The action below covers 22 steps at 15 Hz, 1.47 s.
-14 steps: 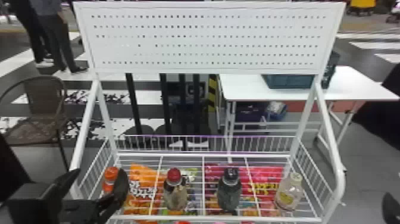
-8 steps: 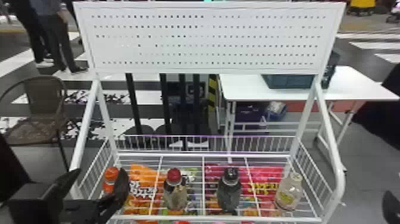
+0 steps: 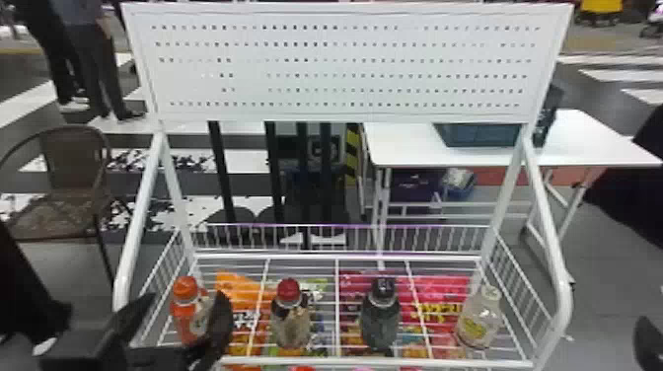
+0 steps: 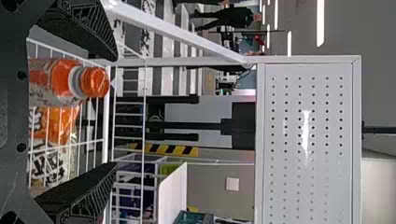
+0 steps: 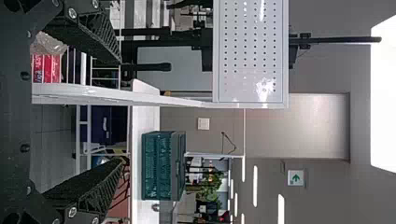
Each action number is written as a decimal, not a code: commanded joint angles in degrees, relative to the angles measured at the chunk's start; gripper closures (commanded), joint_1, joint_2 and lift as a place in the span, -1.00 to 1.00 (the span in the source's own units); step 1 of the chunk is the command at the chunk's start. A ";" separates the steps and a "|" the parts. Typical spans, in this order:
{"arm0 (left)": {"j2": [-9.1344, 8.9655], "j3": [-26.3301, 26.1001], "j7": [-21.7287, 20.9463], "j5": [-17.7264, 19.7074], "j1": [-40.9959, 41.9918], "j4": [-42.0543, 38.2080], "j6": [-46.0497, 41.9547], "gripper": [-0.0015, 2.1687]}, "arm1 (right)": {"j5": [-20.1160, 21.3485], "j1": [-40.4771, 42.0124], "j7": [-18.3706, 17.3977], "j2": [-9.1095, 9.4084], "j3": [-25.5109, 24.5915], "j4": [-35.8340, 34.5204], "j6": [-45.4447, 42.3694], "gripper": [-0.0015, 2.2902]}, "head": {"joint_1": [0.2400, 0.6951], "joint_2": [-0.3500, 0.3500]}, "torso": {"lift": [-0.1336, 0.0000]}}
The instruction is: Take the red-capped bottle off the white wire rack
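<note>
Bottle with red cap (image 3: 291, 323) on rack (image 3: 320, 256), right of left gripper (image 3: 186, 298), apart; gripper released.

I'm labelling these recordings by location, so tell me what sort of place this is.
Probably an exhibition hall or demo floor: a white wire rack of bottled drinks, an exit-style sign, and people standing about.

The rack (image 3: 541, 187) looks like smooth, glossy white metal, and so does the punched panel (image 3: 345, 52) at twelve o'clock. Between six and seven o'clock, the red-capped bottle (image 3: 291, 328) is shiny clear plastic. The snack bags (image 3: 446, 291) toward five o'clock are glossy film. At nine o'clock the chair (image 3: 74, 158) looks woven and rough. Between two and three, the table (image 3: 582, 138) is smooth, the crate (image 3: 481, 135) matt plastic.
</note>
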 commanded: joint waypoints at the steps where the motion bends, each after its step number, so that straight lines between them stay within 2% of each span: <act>1: -1.66 -5.20 0.73 -1.37 -0.53 7.58 -9.71 -0.92 | 0.09 -0.15 0.00 0.01 0.11 0.38 0.00 -0.88 | 0.14 0.00 | 1.00; 3: -2.01 -11.27 3.63 -3.21 -3.87 14.61 -12.17 -0.92 | 0.09 -0.24 0.00 0.01 0.11 0.73 0.00 -0.88 | 0.14 0.00 | 1.00; 6: -3.24 -17.51 3.72 -3.74 -8.44 21.64 -14.63 -0.92 | 0.35 -0.50 0.00 0.10 0.46 1.43 0.00 -0.88 | 0.14 0.00 | 1.00; 10: -5.17 -23.22 5.22 -4.71 -14.86 28.93 -14.81 -0.91 | 0.35 -0.68 0.00 0.01 0.46 1.70 0.00 -0.88 | 0.14 0.00 | 1.00; 16: -5.88 -24.89 11.19 -6.99 -21.27 38.51 -17.97 -0.91 | 0.35 -0.33 0.00 -0.07 0.02 1.96 0.00 -0.88 | 0.14 0.00 | 1.00; 22: -6.49 -24.89 9.96 -4.18 -28.66 46.69 -19.56 -0.92 | 0.70 0.46 0.00 -0.16 -0.15 1.17 -0.18 -0.88 | 0.14 0.00 | 1.00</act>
